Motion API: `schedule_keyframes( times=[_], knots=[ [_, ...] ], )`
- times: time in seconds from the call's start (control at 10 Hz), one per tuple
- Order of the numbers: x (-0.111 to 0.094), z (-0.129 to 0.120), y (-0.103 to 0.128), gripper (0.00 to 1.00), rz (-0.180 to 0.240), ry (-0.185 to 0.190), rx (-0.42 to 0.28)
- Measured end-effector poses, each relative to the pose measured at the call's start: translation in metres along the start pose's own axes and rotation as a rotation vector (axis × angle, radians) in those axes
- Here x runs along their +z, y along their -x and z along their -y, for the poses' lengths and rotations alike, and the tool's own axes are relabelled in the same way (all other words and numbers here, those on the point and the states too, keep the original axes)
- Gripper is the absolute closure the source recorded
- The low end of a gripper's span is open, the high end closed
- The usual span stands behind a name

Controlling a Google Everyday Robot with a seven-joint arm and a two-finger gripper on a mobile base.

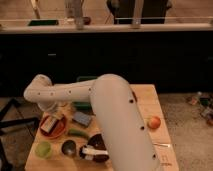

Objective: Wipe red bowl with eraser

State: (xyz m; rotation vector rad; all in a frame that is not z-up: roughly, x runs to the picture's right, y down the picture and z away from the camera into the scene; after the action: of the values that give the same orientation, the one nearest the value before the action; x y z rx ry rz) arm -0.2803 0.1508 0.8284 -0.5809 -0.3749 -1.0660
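The red bowl (59, 131) sits on the left part of the wooden table (145, 102). The eraser (48, 125), a small block with a pale top, shows tilted at the bowl on its left side. My gripper (50, 109) hangs from the white forearm just above the bowl's far rim, by the eraser. Whether it touches the eraser cannot be told. My big white upper arm (120, 125) crosses the middle of the view and hides part of the table.
A blue-grey block (82, 119) and a green vegetable (77, 133) lie right of the bowl. A green cup (43, 149), a dark round object (68, 147) and a brown bowl with a white-handled tool (94, 150) stand at the front. An orange fruit (154, 122) is at the right.
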Motion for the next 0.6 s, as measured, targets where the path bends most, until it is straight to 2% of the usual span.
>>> schedule_keyframes(
  times=[0.3,0.6],
  knots=[
    [0.006,-0.028,-0.013,1.00,0.020,0.024,0.031],
    [0.008,-0.028,-0.019,1.00,0.017,0.030,0.038]
  ],
)
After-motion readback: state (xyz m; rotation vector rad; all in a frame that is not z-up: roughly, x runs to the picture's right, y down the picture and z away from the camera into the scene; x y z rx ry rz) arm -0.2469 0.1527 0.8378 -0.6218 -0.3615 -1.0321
